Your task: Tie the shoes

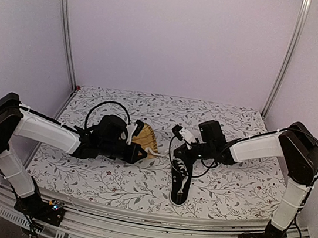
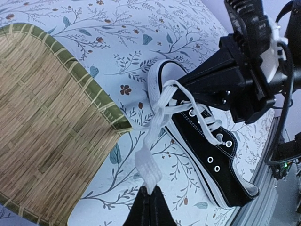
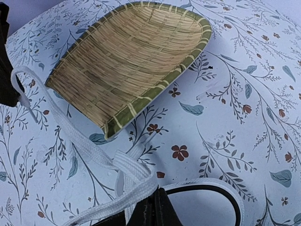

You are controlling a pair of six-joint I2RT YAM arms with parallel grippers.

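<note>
The black shoe [image 1: 180, 184] with white laces lies on the floral table, toe toward the far edge. In the left wrist view the shoe [image 2: 207, 143] sits on its sole. A white lace [image 2: 157, 117] runs taut from its top eyelets to my left gripper [image 2: 149, 200], which is shut on the lace end. My right gripper [image 3: 157, 207] is at the shoe's toe end [image 3: 221, 188], shut where two strands of lace [image 3: 134, 172] cross at its tips. From above, the left gripper [image 1: 144, 152] is left of the shoe and the right gripper [image 1: 179, 151] is at the shoe's far end.
A yellow woven tray with a green rim [image 1: 145, 136] lies just behind the left gripper, close to the shoe. It fills the left of the left wrist view [image 2: 47, 122] and the top of the right wrist view [image 3: 131, 56]. Grey walls and metal posts enclose the table.
</note>
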